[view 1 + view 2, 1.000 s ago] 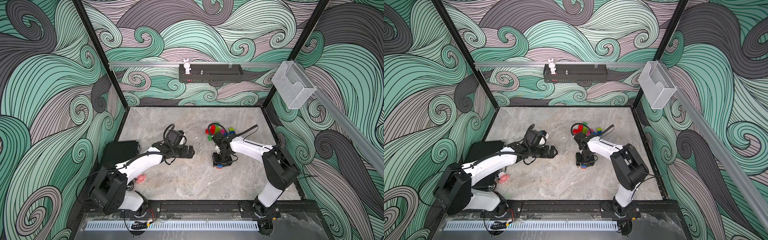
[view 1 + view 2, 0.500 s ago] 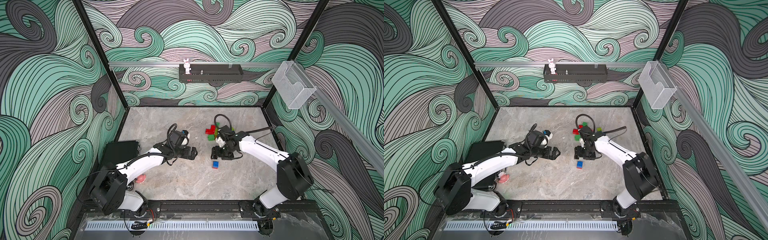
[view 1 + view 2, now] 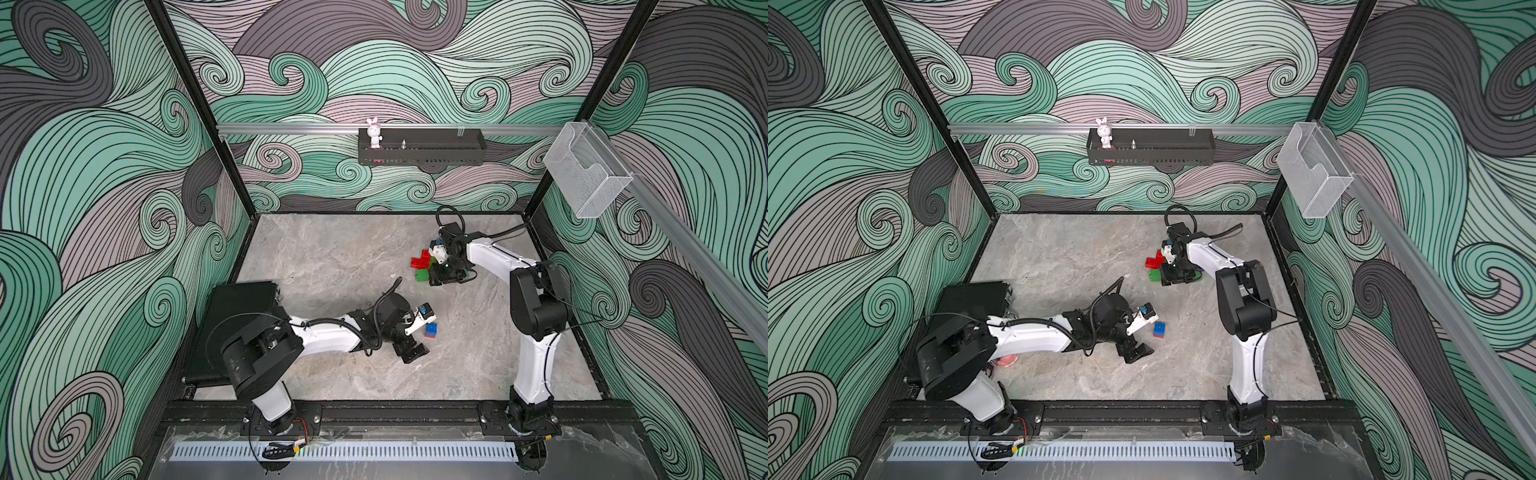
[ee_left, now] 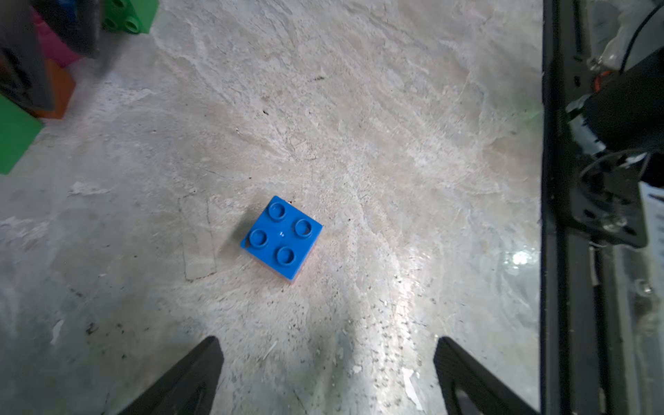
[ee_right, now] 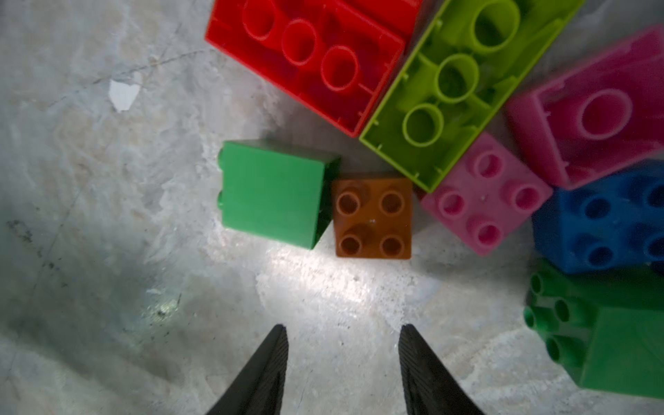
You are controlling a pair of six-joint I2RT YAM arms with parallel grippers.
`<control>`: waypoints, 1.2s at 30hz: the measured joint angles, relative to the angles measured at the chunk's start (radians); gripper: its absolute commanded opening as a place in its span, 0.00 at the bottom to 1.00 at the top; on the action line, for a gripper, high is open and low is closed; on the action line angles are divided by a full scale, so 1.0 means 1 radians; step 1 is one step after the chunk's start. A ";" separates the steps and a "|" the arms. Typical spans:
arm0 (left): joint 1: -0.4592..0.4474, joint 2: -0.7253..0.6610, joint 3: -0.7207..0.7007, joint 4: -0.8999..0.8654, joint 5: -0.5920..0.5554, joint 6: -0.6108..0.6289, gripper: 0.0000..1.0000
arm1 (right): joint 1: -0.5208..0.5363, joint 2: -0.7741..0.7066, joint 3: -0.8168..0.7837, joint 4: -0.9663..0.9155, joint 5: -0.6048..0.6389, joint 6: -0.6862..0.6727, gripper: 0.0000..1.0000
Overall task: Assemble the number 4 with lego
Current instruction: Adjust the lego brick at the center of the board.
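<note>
Squareness matters: right gripper (image 5: pixel 343 328), jaws half-spread and empty, should straddle the orange brick (image 5: pixel 373 217) by its flat sides in the lego pile (image 3: pixel 419 262) toward the table's (image 3: pixel 332 257) far right corner; left gripper (image 4: pixel 327 341), spread wide, hovers near the blue brick (image 4: pixel 282 237).

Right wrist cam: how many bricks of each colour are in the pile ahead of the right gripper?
Red bricks: 2 (the second is mostly cut off by the frame edge)
Lime brick: 1
Pink bricks: 2
Orange brick: 1
Green bricks: 2
Blue brick: 1
Total: 9
</note>
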 measured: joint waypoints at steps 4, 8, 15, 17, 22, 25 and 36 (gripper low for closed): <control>0.000 0.051 0.022 0.040 -0.004 0.093 0.95 | -0.022 0.023 0.050 -0.010 0.021 0.010 0.56; 0.000 0.098 0.064 0.084 -0.006 0.163 0.93 | -0.063 0.023 0.071 -0.011 0.025 0.029 0.59; 0.000 0.172 0.107 0.134 -0.003 0.243 0.86 | -0.126 0.025 0.078 -0.018 0.013 0.069 0.59; -0.001 0.191 0.120 0.135 -0.002 0.263 0.82 | -0.138 0.027 0.079 -0.019 0.014 0.081 0.60; -0.002 0.226 0.137 0.133 0.001 0.296 0.75 | -0.156 0.030 0.079 -0.024 0.042 0.096 0.61; -0.002 0.240 0.153 0.133 0.004 0.306 0.67 | -0.155 0.024 0.073 -0.016 0.024 0.094 0.61; -0.001 0.243 0.156 0.136 0.001 0.309 0.42 | -0.119 0.017 0.085 -0.005 0.023 0.061 0.61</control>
